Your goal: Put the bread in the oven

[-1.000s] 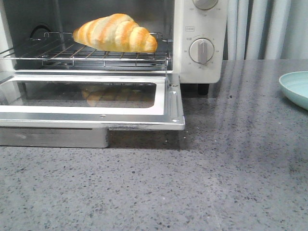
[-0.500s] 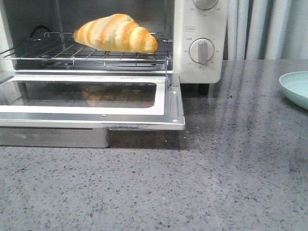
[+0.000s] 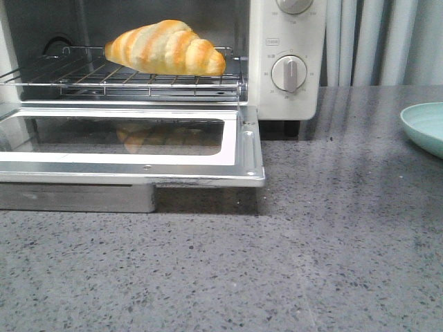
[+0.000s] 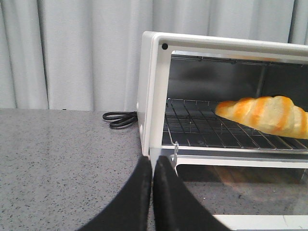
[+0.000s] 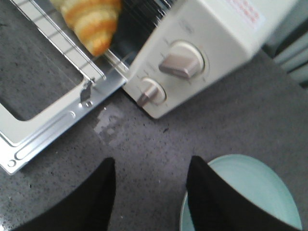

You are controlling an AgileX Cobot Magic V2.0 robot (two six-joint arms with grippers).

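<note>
Bread lies on the rack inside the oven, door down. Left gripper pressed closed, empty, near the oven's corner. Right gripper spread apart, empty, well clear of bread.

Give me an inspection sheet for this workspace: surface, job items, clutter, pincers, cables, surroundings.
Surface: grey speckled countertop, dry.
Job items: bread lies on the wire rack inside the oven; oven door folded down, open.
Clutter: pale green plate at the robot's right, nothing on the visible part.
Pincers: left pincer shut, empty, near the oven's left front corner; right pincer open, empty, above the counter and plate edge.
Cables: black power cord coiled beside the oven's left side.
Surroundings: pale curtain behind.
</note>
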